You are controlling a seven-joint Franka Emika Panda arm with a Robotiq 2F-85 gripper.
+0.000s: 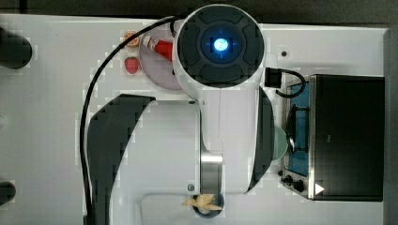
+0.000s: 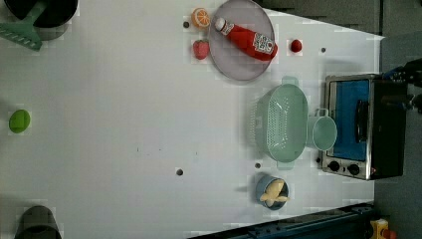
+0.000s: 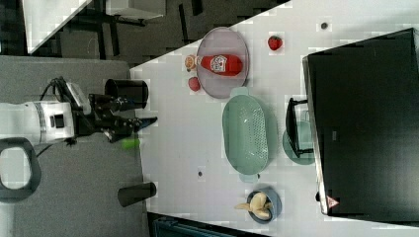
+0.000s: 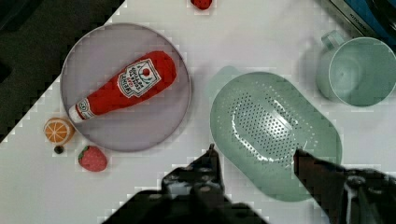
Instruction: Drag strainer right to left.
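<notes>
In the wrist view the gripper is hovering with its fingers spread apart, straddling the near rim of the strainer. In the left view's right half, the strainer is sitting between the plate above and the bowl below, close beside the cup.

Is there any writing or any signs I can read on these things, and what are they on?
Ketchup bottle on the plate: a white label with print and a small red tomato picture, too blurred to read.
Toaster oven: a small triangular warning sign near its corner, symbol unreadable.
The strainer, the cup and the gripper show no text.
</notes>
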